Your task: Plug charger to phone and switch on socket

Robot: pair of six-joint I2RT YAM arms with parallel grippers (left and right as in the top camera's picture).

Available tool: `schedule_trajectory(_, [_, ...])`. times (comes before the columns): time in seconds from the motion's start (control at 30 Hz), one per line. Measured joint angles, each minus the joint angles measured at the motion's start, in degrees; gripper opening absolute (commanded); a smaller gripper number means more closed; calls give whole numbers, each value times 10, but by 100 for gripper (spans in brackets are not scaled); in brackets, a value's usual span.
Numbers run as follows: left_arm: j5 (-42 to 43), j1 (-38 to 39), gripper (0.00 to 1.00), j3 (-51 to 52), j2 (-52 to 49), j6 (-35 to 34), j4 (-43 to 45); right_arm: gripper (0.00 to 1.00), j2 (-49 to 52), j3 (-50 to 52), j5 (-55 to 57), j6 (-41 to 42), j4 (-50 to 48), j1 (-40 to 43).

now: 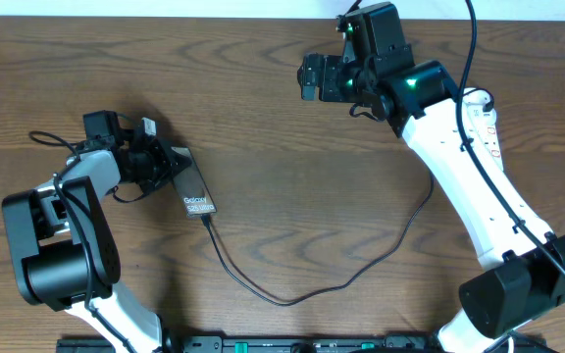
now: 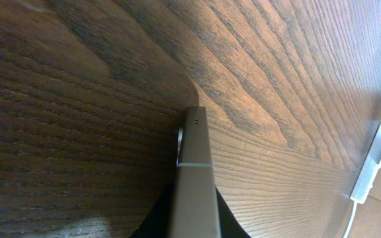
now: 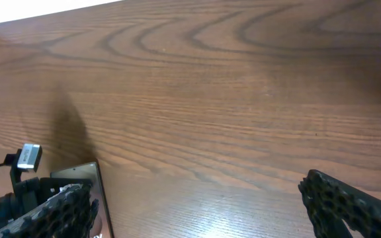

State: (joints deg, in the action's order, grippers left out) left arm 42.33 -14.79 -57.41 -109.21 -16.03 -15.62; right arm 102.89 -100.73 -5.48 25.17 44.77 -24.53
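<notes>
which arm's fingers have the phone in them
The left fingers, shut on the phone at its upper end; the right fingers stand open and empty, far from it.

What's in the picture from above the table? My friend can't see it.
The left gripper is shut on the upper end of a dark phone on a wooden table. A thin black charger cable curves from the phone's lower end toward a white socket strip half hidden by the right arm. The right gripper hangs open.

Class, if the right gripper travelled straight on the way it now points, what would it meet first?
Probably the bare table, passing to one side of the phone; depth is hard to judge.
</notes>
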Motion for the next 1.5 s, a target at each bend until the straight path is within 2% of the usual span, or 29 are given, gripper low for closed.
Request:
schedule_trajectory(0.47, [-3,0,8,0,0,0,1,99,0,0,2,0,-4,-5])
schedule_trajectory(0.57, [-5,0,17,0,0,0,0,99,0,0,2,0,-4,-5])
schedule_trajectory(0.73, [-14,0,17,0,0,0,0,99,0,0,2,0,-5,-5])
schedule_trajectory(0.83, [-16,0,25,0,0,1,0,99,0,0,2,0,-5,-5])
schedule_trajectory(1.07, [-13,0,30,0,0,0,-1,99,0,0,2,0,-5,-5])
schedule_trajectory(1.17, [-9,0,37,0,0,0,-2,99,0,0,2,0,-5,-5])
schedule_trajectory(1.5, [-6,0,43,-3,5,0,-24,99,0,0,2,0,-5,-5])
